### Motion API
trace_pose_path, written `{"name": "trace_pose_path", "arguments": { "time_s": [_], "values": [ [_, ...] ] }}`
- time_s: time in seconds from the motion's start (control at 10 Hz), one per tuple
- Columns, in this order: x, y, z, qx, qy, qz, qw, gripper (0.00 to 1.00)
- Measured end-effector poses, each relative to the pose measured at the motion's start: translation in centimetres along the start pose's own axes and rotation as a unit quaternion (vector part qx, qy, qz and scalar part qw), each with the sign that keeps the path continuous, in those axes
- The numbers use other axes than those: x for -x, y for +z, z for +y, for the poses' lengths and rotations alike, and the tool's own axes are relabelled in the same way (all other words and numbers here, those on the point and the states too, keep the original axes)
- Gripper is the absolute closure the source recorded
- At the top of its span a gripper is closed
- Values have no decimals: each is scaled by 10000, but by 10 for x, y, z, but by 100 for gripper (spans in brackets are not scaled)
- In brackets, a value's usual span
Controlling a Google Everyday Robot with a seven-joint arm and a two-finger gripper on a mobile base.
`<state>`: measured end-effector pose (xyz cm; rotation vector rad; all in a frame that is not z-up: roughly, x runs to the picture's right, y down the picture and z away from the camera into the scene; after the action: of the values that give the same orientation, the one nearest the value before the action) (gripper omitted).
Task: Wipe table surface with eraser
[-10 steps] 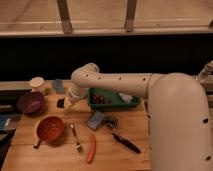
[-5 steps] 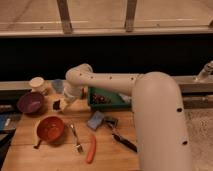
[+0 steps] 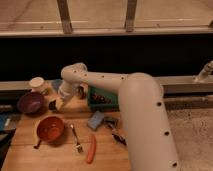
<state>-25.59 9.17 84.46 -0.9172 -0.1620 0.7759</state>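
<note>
Wooden table (image 3: 55,155), gripper (image 3: 59,102) hanging centre-left of frame.
It is sitting low, right beside the eraser (image 3: 51,104); whether it is holding it, cannot tell.

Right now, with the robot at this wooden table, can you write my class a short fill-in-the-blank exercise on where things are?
1. The pincer is at the back left of the table surface, just right in the picture of the ____ bowl.
2. Between the red-brown pan and the orange stick lies a ____.
3. The blue-grey pad lies just in front of the green ____.

Missing words: purple; fork; tray.
</note>
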Motion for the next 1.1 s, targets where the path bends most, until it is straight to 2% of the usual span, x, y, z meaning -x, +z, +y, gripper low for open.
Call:
{"name": "trace_pose_path", "arguments": {
  "time_s": [0.3,0.7,0.9,1.1],
  "values": [
    [5,6,-15,17,86,78,9999,100],
    [-19,-11,-46,-106,528,-45,9985,100],
    [-30,-14,-55,-125,701,-74,9974,100],
    [-31,-11,-62,-113,791,-90,9968,100]
  ]
}}
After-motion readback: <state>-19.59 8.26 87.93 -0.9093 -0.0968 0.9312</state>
